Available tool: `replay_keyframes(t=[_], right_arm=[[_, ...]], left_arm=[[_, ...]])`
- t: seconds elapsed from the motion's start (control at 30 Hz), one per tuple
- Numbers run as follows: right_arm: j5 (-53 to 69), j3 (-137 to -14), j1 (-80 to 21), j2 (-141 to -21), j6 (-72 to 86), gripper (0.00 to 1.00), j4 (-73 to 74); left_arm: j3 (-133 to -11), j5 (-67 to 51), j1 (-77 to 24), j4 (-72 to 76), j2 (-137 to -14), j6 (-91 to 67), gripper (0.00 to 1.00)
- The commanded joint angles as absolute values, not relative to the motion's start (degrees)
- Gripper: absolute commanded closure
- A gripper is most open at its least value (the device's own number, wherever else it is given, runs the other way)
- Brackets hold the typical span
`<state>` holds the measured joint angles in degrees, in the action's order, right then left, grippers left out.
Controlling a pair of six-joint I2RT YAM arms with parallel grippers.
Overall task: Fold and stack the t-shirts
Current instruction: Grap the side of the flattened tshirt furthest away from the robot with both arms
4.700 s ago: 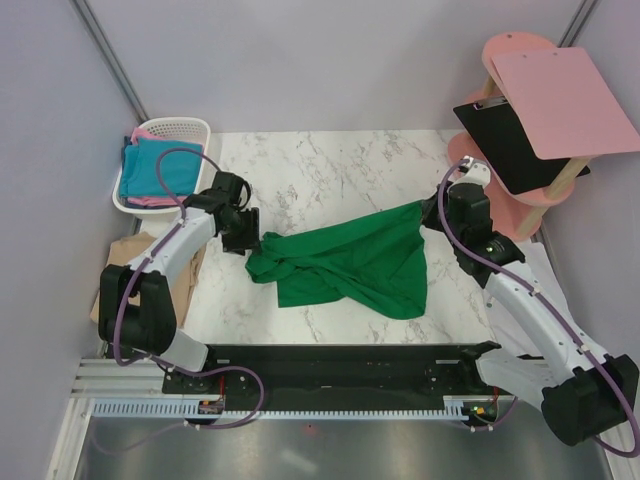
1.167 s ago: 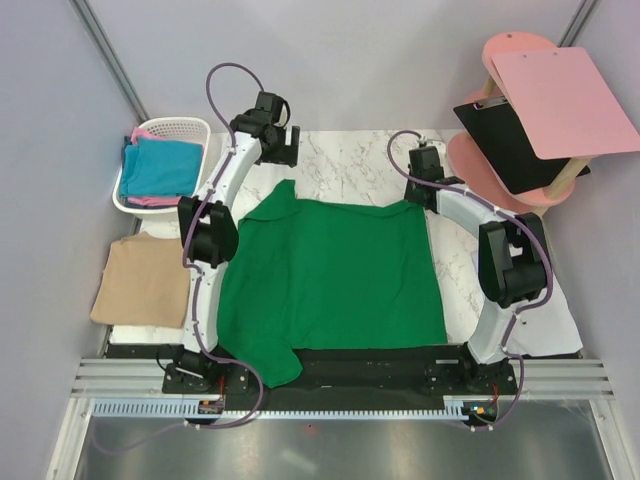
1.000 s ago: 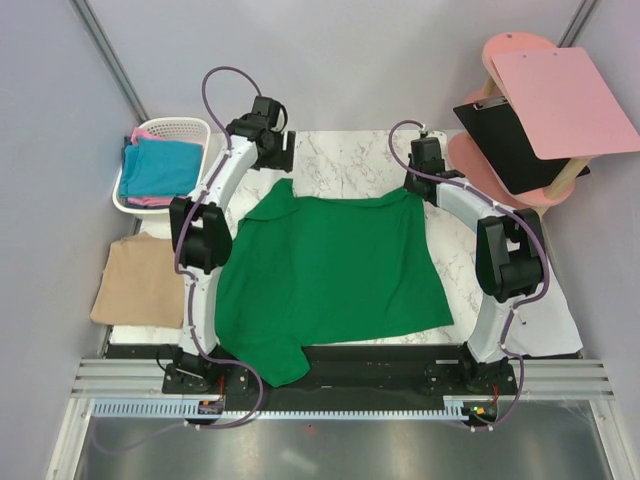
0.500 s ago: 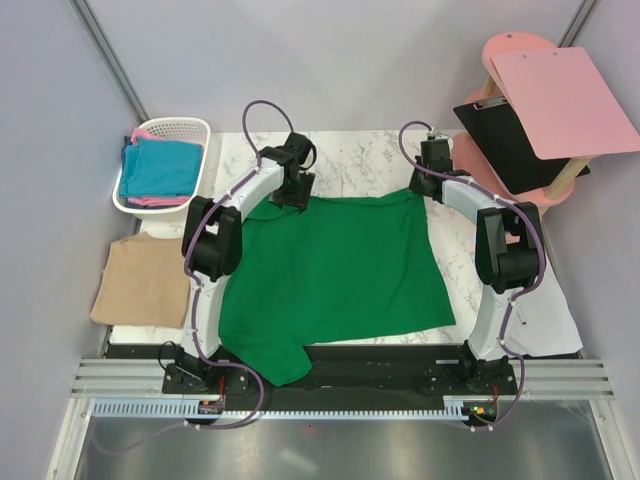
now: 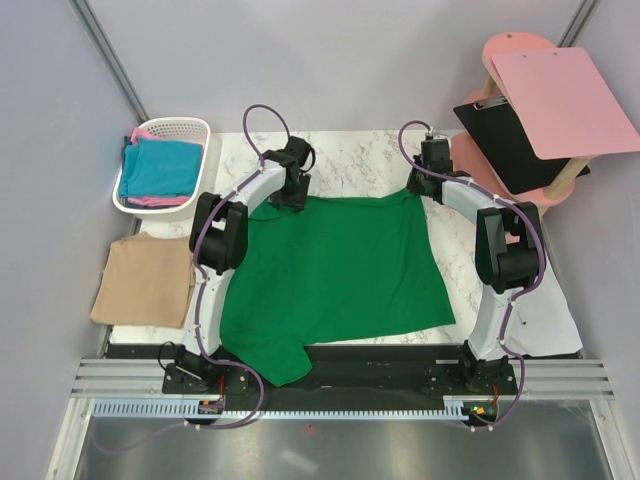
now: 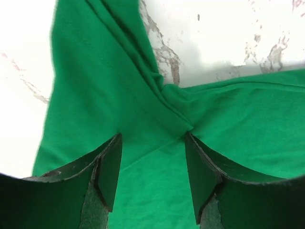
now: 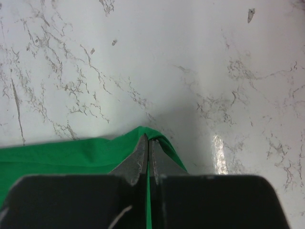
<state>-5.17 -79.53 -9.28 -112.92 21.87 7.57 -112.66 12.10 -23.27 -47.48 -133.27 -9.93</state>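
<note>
1. The marble table (image 5: 350,165) filled the middle of the top view, with both arms reaching to its far side.
2. The green t-shirt (image 5: 335,270) lay spread nearly flat on the table. Its far edge ran between the two grippers, and one sleeve at the near left draped over the table's near edge.
3. The tan t-shirt (image 5: 145,280) lay folded at the left edge of the table, just beside the green one.
4. The white basket (image 5: 175,125) stood at the far left corner. The teal-blue t-shirt (image 5: 160,165) lay folded in it, on top of the pink t-shirt (image 5: 155,201).
5. The left gripper (image 6: 152,137) sat over the far left corner of the green t-shirt. Its fingers were spread wide and straddled a bunched crease where the sleeve met the body. The cloth lay between them unpinched.
6. The right gripper (image 7: 148,140) was at the far right corner of the green t-shirt. Its fingers were pressed together on the very tip of that corner, just above the marble.
</note>
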Motion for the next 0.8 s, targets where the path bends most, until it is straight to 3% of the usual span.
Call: replay_keyframes(t=[0.0,0.17,0.27,0.3,0.37,0.63,0.67,0.7,0.73,0.77], right_arm=[[-3.6,-79.4,-8.8,-112.6,22.8,1.0,5.3],[-2.6,-79.1,-8.8,-112.7,22.6,1.0,5.0],[-2.4,-78.7,-8.8,-112.7,22.6,1.0,4.9],[-2.4,-78.6,-8.7,-112.7,22.6,1.0,4.7],[-2.0,-78.4,-8.8,-112.7,22.5,1.0,4.7],[-2.6,-78.5,-8.4,-112.2,22.6,1.0,4.7],[-2.6,-78.8,-8.4,-112.3,22.7,1.0,4.8],[-2.5,-79.2,-8.3,-112.4,22.8,1.0,4.8],[-2.5,-79.8,-8.0,-112.7,23.0,1.0,4.8],[-2.5,-80.2,-7.9,-112.9,23.1,1.0,4.8]], left_arm=[[-115.2,12.9,-23.5,-46.3,-135.5,-12.0,0.37],[-116.8,16.3,-23.4,-46.4,-137.0,-12.8,0.43],[-116.8,17.6,-23.3,-46.4,-136.3,-13.2,0.58],[-117.0,17.9,-23.2,-46.4,-136.1,-13.2,0.68],[-116.7,18.8,-23.0,-46.5,-135.2,-13.0,0.74],[-113.1,22.1,-21.4,-46.5,-129.0,-13.3,0.74],[-113.2,22.7,-20.8,-46.6,-128.8,-13.2,0.77],[-113.9,22.7,-20.4,-46.5,-128.5,-13.1,0.9],[-114.7,22.9,-20.0,-46.8,-128.7,-12.8,0.98],[-115.7,23.5,-19.1,-46.9,-128.8,-12.7,0.98]])
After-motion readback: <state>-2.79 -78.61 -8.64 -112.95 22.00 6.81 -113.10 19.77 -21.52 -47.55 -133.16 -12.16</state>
